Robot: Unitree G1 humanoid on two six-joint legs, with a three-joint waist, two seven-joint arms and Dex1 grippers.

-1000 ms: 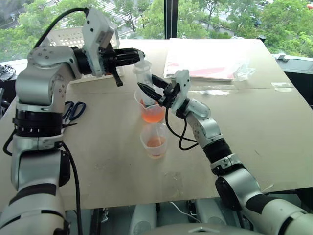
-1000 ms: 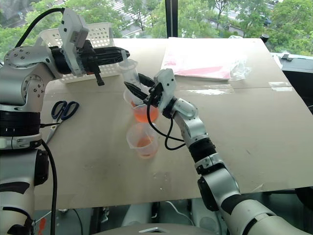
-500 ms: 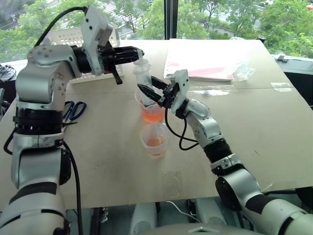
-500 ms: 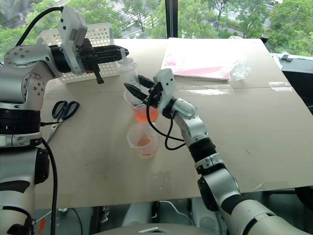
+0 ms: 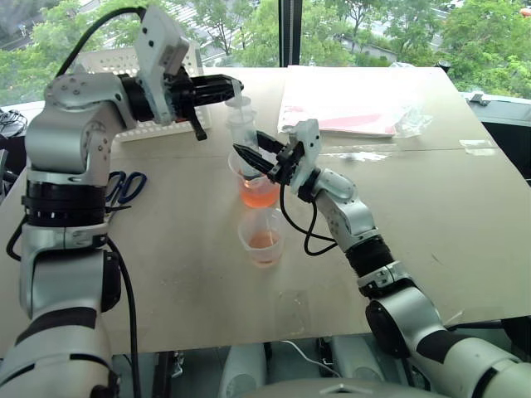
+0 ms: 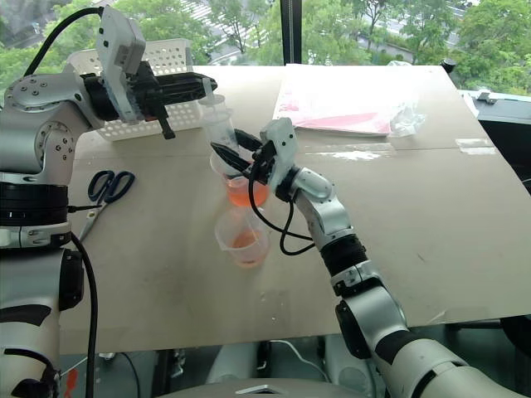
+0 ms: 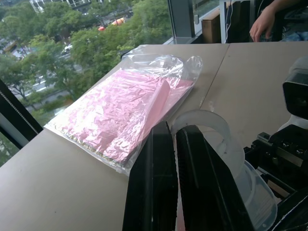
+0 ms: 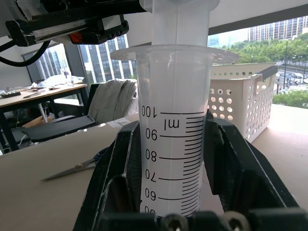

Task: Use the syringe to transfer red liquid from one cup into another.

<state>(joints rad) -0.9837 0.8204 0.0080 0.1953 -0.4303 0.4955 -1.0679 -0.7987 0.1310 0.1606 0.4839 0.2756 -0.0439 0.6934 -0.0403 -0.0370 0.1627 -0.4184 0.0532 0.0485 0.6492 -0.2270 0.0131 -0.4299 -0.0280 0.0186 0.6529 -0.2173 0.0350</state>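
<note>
The syringe (image 5: 242,133) stands upright over the larger cup (image 5: 235,170), its lower end down inside the cup and hidden. That cup holds red liquid (image 5: 259,196). My right gripper (image 5: 251,153) is shut on the syringe's barrel; its black fingers (image 8: 120,163) clamp the printed scale from both sides. My left gripper (image 5: 233,87) reaches in level from the left and is shut on the plunger's top, whose round flange (image 7: 207,122) lies against its fingers. The smaller cup (image 5: 264,236) sits nearer to me, with a little red liquid in the bottom.
A white perforated basket (image 5: 112,60) stands at the back left. Blue-handled scissors (image 5: 124,186) lie at the left. A pink sheet in a clear bag (image 5: 348,104) lies at the back right. A person's hand (image 7: 263,21) shows far beyond the table.
</note>
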